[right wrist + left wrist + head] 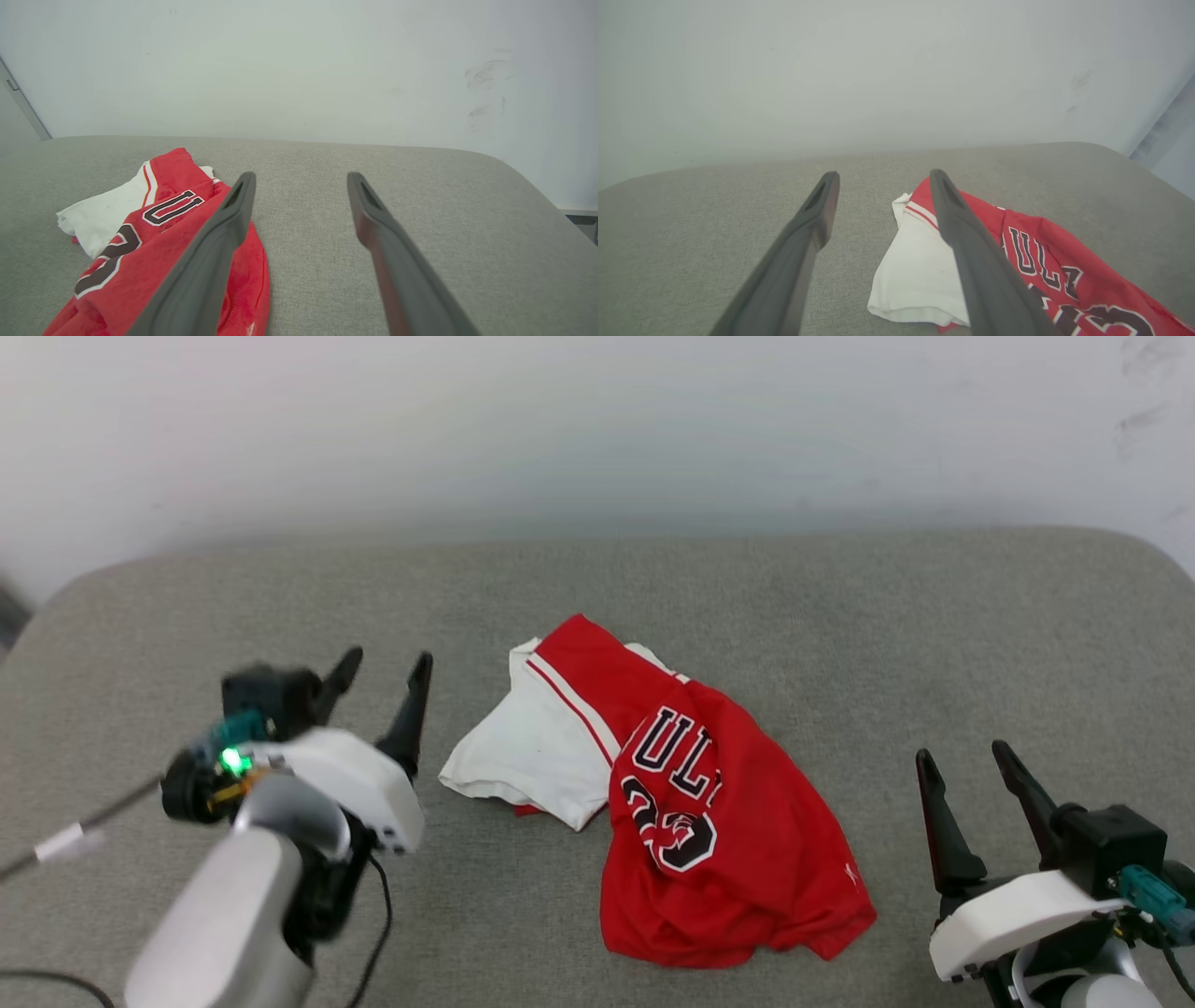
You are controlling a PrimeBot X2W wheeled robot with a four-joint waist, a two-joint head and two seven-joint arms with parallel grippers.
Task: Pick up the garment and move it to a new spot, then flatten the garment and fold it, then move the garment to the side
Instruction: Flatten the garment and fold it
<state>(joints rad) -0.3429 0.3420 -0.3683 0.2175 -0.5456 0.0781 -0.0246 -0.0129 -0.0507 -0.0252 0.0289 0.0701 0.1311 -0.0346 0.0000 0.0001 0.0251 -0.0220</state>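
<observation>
The garment (709,821), a red jersey with a white sleeve, black white-outlined letters and a number, lies crumpled in the middle of the grey padded table (840,616). Its white sleeve (532,747) spreads out to the left. My left gripper (386,667) hovers open just left of that sleeve, holding nothing. My right gripper (963,753) stands open to the right of the garment, apart from it. In the left wrist view the garment (1064,266) lies beside and behind the right-hand finger. In the right wrist view the garment (140,233) sits to the left of the open fingers (224,242).
A pale wall (597,429) runs along the table's far edge. The table's rounded corners (1148,551) show at the back left and right. A thin cable (65,845) trails off the left arm at the lower left.
</observation>
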